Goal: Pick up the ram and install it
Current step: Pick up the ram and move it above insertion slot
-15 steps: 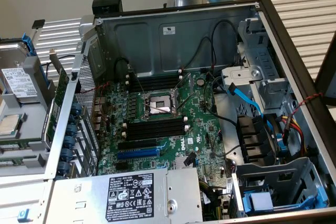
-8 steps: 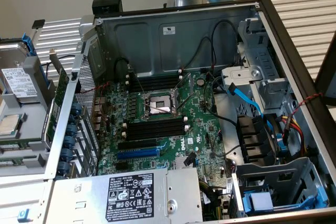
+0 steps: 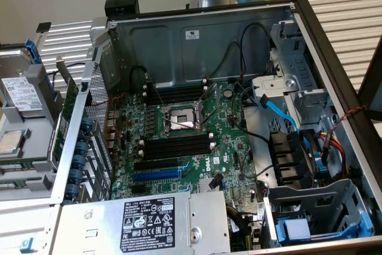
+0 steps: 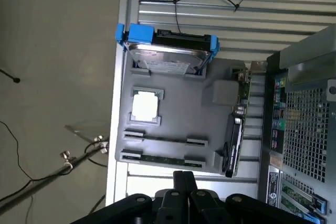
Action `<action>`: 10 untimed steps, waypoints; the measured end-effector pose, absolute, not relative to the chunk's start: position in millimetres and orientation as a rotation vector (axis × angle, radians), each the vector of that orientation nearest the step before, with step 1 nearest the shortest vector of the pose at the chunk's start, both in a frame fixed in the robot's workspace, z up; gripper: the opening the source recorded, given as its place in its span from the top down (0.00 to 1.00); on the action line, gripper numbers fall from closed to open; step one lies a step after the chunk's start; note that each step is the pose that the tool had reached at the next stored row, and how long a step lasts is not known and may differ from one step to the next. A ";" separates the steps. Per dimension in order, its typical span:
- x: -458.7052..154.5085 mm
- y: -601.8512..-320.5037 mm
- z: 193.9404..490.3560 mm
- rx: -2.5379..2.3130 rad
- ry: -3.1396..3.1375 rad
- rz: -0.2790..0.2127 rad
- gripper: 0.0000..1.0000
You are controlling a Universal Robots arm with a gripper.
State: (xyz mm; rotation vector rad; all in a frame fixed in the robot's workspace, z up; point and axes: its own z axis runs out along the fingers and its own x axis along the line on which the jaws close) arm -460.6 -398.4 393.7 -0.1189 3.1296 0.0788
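Seen on edge, the ram (image 4: 163, 159) is a thin green stick held between two grey clips in the grey tray (image 4: 178, 108). My gripper (image 4: 184, 176) hangs above the tray's edge, closest to that stick and apart from it. Its black fingers are pressed together with nothing between them. A second pair of clips (image 4: 165, 139) lies beside the ram, and what it holds is too thin to tell. In the exterior view the open computer case shows the motherboard's black memory slots (image 3: 177, 145) with white end clips. A second bank of slots (image 3: 176, 94) lies beyond the processor socket (image 3: 179, 119).
The tray also carries a hard drive (image 4: 168, 56) in a blue caddy, a processor chip (image 4: 144, 106) and an upright expansion card (image 4: 234, 140). The case's perforated wall (image 4: 307, 124) stands beside the tray. A blue expansion slot (image 3: 156, 174), cables and a power supply (image 3: 149, 219) crowd the case.
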 end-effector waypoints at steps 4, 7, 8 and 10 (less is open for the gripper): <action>-460.6 -398.4 393.6 -0.233 3.125 0.079 0.89; -460.6 -398.4 393.4 -0.319 3.119 0.079 0.89; -460.6 -398.4 393.3 -0.347 3.116 0.079 0.89; -460.6 -398.4 393.2 -0.404 3.110 0.078 0.89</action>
